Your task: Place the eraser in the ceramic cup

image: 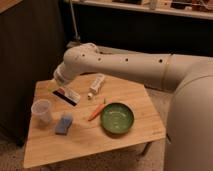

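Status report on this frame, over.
Gripper at wooden table's back-left, over black, pale-faced eraser block. Eraser not in pale handleless ceramic cup, front-left of it. Nothing between them.

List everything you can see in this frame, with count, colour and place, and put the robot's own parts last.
table: one, light wood, centre of view
ceramic cup: one, pale whitish-grey, upright near the table's left edge in view
eraser: one, black with a pale face, at the gripper, just behind and right of the cup
blue pad: one, blue, flat on the table, in front and just right of the cup
white tube: one, white, lying near the table's back edge
orange stick: one, orange, lying between the pad and the bowl
green bowl: one, green, right of the table's centre
arm: one, white, reaching in from the right
gripper: one, at the arm's end, over the table's back left
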